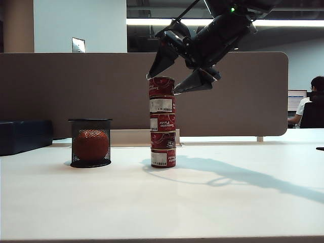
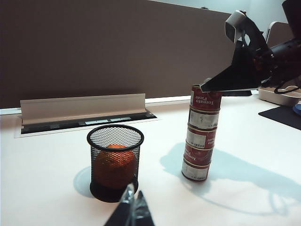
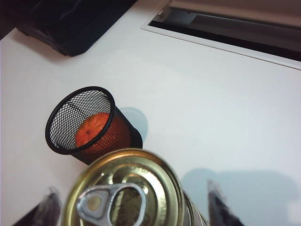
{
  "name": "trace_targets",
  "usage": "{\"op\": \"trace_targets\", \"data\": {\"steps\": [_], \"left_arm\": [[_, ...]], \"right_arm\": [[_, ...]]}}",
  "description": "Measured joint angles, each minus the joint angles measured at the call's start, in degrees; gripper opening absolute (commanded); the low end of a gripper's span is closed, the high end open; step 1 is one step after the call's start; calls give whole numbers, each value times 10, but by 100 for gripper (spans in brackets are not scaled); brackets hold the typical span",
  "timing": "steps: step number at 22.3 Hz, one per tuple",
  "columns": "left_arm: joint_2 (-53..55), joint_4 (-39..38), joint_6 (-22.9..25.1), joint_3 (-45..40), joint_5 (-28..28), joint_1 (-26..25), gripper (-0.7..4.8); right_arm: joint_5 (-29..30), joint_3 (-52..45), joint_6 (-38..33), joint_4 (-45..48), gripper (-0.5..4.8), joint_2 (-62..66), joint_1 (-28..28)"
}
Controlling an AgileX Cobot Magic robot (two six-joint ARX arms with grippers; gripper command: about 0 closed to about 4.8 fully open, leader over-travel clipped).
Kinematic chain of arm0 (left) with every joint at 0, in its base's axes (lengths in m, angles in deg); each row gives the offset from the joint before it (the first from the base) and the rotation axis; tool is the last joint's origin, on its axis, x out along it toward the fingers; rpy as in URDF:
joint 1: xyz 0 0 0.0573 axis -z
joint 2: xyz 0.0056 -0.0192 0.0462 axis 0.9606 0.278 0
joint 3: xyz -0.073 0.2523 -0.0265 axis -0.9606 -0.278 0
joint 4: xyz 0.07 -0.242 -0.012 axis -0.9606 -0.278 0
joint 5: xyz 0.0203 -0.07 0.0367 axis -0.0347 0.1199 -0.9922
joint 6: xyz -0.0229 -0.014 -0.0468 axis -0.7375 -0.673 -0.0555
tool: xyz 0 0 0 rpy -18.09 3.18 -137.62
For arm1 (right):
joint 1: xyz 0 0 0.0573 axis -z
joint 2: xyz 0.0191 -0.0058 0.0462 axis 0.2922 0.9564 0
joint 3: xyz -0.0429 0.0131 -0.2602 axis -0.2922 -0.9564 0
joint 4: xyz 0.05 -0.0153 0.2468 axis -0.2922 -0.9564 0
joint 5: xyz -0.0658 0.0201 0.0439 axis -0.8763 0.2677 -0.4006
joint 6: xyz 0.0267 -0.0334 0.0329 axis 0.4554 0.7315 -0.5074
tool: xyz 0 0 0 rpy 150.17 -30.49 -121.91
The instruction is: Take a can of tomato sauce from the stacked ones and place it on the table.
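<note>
The stacked ones [image 1: 162, 121] form a column of several red tins on the white table [image 1: 152, 202]. The top can of tomato sauce [image 1: 161, 86] shows an all-red side. My right gripper [image 1: 164, 82] comes down from the upper right and straddles that top can, open, one finger on each side. In the right wrist view the can's gold lid [image 3: 124, 188] with its pull tab lies between the dark fingertips [image 3: 218, 207], with a gap on both sides. My left gripper [image 2: 133, 202] hovers well above the table before the mesh cup, shut and empty.
A black mesh cup [image 1: 90, 143] holding an orange ball stands left of the stack. Behind runs the brown-grey divider panel [image 1: 76, 86], with a cable slot [image 2: 82, 109] at its foot. A dark blue box [image 1: 24, 135] lies far left.
</note>
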Motion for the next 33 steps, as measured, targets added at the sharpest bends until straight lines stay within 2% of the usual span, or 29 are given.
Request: {"op": "trace_targets", "data": {"steps": [5, 7, 13, 15, 33], "left_arm": [[0, 0, 0, 0, 0, 0, -6], [0, 0, 0, 0, 0, 0, -6], [0, 0, 0, 0, 0, 0, -6], [0, 0, 0, 0, 0, 0, -6], [0, 0, 0, 0, 0, 0, -6]], "right_arm": [[0, 0, 0, 0, 349, 0, 0], [0, 0, 0, 0, 312, 0, 0], [1, 0, 3, 0, 299, 0, 0], [4, 0, 4, 0, 237, 0, 0], [6, 15, 17, -11, 238, 3, 0]]}}
